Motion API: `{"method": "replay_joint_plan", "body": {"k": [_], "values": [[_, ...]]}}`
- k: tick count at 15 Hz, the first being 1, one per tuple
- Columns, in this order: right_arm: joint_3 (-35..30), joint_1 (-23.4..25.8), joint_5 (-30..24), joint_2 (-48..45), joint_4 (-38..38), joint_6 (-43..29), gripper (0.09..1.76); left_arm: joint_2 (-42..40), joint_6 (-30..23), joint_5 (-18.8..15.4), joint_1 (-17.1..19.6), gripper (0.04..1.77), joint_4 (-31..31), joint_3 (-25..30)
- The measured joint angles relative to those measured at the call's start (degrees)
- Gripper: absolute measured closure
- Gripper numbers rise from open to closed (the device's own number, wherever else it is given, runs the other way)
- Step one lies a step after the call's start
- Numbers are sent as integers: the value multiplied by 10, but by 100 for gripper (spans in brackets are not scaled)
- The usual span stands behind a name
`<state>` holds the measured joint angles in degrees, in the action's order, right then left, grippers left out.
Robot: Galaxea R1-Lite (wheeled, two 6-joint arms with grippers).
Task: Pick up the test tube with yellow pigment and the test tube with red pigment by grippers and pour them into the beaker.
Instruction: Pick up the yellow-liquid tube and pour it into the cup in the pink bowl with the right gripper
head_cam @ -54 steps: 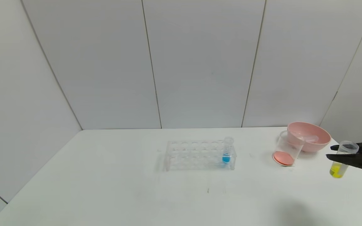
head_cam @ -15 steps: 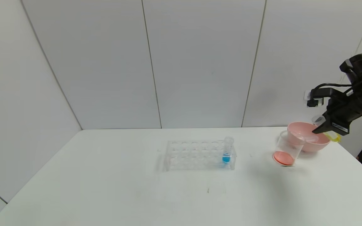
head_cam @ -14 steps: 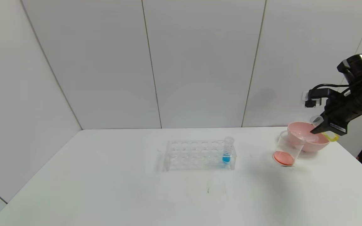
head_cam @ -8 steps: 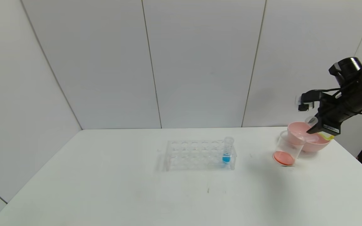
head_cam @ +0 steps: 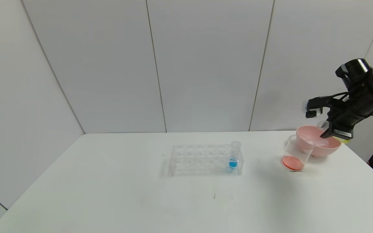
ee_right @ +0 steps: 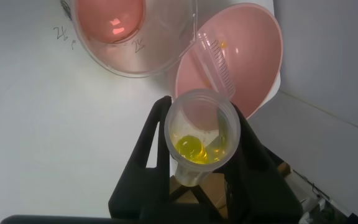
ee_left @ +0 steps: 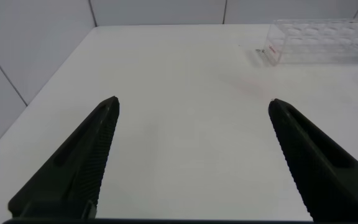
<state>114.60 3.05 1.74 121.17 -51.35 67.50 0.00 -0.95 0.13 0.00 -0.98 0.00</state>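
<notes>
My right gripper [head_cam: 330, 131] is shut on the test tube with yellow pigment [head_cam: 342, 139] and holds it tilted above the pink bowl, its rim pointing toward the beaker [head_cam: 295, 150]. The right wrist view shows yellow liquid still inside the tube [ee_right: 197, 134], between my right gripper's [ee_right: 199, 115] jaws. The beaker [ee_right: 135, 31] holds orange-red liquid at its base. No tube with red liquid shows; an empty clear tube [ee_right: 216, 62] lies in the bowl. My left gripper [ee_left: 192, 104] is open and empty over the bare table, out of the head view.
The pink bowl [head_cam: 332, 145] stands just behind and to the right of the beaker, near the table's right edge. A clear tube rack [head_cam: 202, 160] sits mid-table with a blue-liquid tube [head_cam: 234, 155] at its right end. The rack also shows in the left wrist view [ee_left: 319, 40].
My right gripper has tipped the yellow tube over and drifted left over the pink bowl toward the beaker. The left arm has not visibly moved.
</notes>
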Motion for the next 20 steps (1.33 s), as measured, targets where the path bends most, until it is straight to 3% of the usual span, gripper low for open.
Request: {"method": "replay_joint_plan", "body": {"k": [20], "values": [[0, -61, 217, 25, 30, 22, 130, 0, 0, 0, 0, 9, 0, 0]]}}
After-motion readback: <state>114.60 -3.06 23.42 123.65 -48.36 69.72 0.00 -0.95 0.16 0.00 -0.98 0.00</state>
